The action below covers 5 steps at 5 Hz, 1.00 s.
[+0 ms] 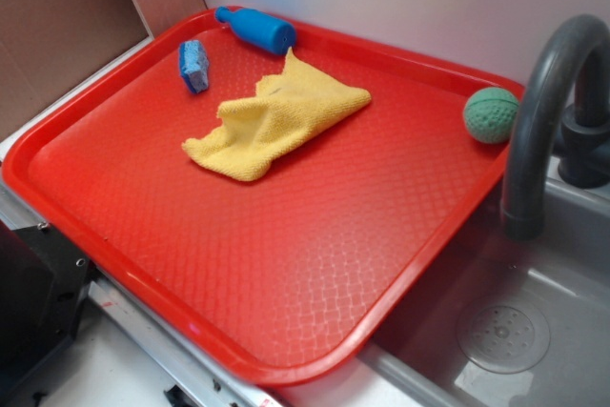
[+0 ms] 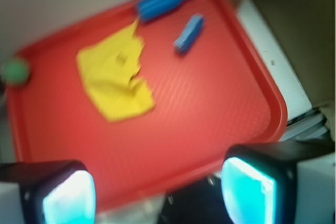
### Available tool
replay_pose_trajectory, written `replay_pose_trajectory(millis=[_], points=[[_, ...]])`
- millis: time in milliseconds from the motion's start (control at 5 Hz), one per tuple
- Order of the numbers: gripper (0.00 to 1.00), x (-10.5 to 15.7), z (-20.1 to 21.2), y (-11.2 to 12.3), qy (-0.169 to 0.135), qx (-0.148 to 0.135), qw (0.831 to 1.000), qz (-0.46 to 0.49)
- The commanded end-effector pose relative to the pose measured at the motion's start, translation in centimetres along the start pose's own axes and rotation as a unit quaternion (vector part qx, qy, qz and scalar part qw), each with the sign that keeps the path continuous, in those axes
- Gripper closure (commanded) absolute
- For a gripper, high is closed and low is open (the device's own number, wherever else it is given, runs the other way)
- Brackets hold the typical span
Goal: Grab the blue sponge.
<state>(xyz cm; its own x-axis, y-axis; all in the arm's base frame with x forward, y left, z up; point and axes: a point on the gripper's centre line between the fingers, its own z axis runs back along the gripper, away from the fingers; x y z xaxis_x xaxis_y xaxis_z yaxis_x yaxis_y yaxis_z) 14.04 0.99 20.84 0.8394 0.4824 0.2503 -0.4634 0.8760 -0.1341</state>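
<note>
Near the red tray's [image 1: 315, 283] far corner, the blue sponge [image 1: 193, 66] looks light and squashy, best pinched across its narrow sides by the wide-apart pincer [image 2: 157, 192].

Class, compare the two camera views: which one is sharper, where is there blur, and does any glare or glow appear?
Exterior view: sharp, evenly lit, the red tray showing its texture and a soft sheen, the blue sponge crisp. Wrist view: blurred throughout, the blue sponge and yellow cloth smeared; the gripper pads glow bright cyan, jaws apart.
</note>
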Motion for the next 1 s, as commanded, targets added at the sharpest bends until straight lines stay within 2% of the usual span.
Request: replay_pose_trajectory(millis=[0,200,400,800], points=[[0.00,4.7,-4.1,2.4,-0.109,0.023,0.978,0.175],[0.00,7.0,-7.4,2.9,-0.124,0.031,0.972,0.198],[0.00,8.7,-10.8,3.9,-0.115,0.052,0.966,0.227],[0.00,11.1,-18.0,5.8,-0.059,0.059,0.966,0.245]])
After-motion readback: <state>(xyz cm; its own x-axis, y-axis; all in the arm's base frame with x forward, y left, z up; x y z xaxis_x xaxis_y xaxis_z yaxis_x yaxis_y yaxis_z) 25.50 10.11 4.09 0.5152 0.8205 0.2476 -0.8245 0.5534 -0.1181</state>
